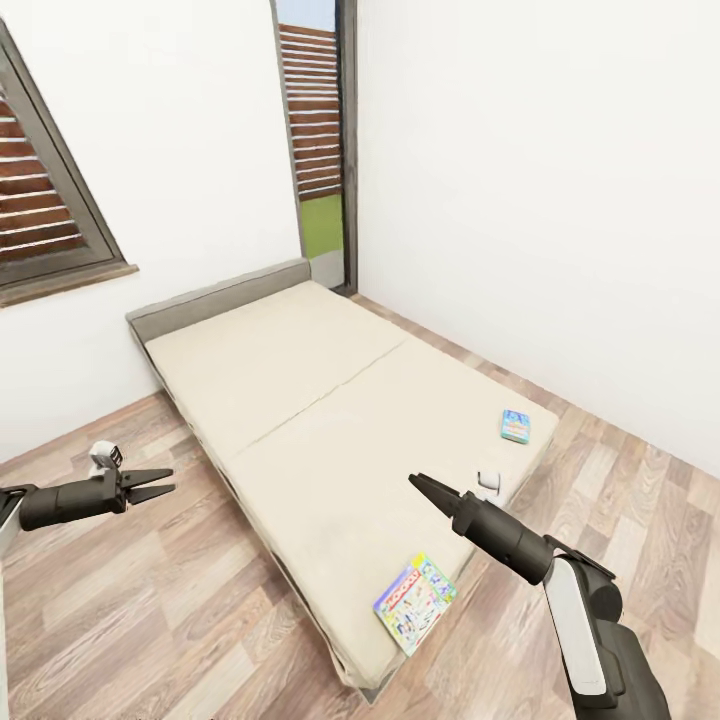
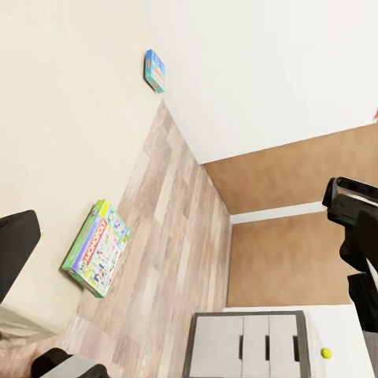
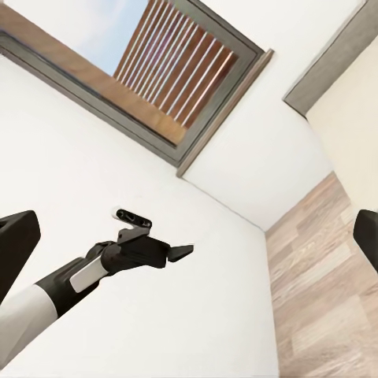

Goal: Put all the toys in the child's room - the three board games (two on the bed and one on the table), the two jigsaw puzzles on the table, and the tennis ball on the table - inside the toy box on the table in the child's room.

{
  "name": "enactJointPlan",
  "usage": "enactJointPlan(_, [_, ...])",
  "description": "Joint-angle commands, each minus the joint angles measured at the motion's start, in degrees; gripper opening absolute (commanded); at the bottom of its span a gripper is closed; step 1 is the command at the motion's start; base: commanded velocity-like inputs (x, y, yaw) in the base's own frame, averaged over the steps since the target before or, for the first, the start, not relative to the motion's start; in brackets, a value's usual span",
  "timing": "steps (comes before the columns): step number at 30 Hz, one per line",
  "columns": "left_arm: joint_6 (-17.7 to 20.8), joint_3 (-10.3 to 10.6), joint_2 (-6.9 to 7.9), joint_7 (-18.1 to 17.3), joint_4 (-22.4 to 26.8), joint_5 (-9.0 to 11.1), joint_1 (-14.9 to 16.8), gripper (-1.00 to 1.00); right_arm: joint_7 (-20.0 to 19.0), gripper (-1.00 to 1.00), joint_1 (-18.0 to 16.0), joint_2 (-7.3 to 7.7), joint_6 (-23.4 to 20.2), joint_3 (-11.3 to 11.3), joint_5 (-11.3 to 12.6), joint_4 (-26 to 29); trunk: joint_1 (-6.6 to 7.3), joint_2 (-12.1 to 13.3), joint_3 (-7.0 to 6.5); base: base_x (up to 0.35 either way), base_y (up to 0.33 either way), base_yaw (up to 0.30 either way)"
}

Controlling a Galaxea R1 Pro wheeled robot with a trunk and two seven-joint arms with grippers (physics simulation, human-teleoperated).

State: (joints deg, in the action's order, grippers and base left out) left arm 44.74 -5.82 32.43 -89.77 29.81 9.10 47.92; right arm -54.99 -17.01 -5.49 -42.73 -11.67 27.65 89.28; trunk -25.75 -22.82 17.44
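Note:
Two board games lie on the cream bed. A green-edged Monopoly box sits at the near corner, and a smaller blue box sits by the right edge. My right gripper hovers open over the mattress between them, with nothing in it. Left of the bed, over the floor, my left gripper is open and empty. The left wrist view shows the tennis ball on the white table. The toy box and jigsaw puzzles are out of view.
A small white part of my right wrist shows near the right gripper. Wood plank floor surrounds the bed. There is a window on the left wall and a narrow glazed opening behind the headboard. Grey drawers sit under the table.

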Motion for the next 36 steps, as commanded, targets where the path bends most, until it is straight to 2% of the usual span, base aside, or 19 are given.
enactJointPlan(1, [0.61,0.02,0.00,-0.23,-0.02,-0.04,0.06,1.00,-0.11,1.00,-0.04,-0.05,-0.33,-0.11,0.12,0.02,-0.03,-0.10,0.03,0.000,-0.031,0.206])
enactJointPlan(10, [0.65,0.11,0.00,-0.23,-0.02,-0.05,0.03,1.00,-0.11,1.00,-0.04,-0.05,-0.33,-0.17,0.13,0.02,-0.03,-0.10,-0.62,-0.013,-0.114,0.206])
enactJointPlan(24, [0.65,0.11,0.00,-0.23,-0.02,-0.01,0.02,1.00,-0.11,1.00,-0.04,0.12,-0.42,-0.20,0.13,0.02,-0.03,-0.10,-1.63,-0.002,-0.025,0.206])
enactJointPlan(36, [0.76,0.11,-0.05,-0.23,-0.02,-0.05,0.04,1.00,-0.11,1.00,-0.04,0.09,-0.42,-0.20,0.21,0.02,-0.03,-0.10,-2.49,-0.018,-0.249,0.206])
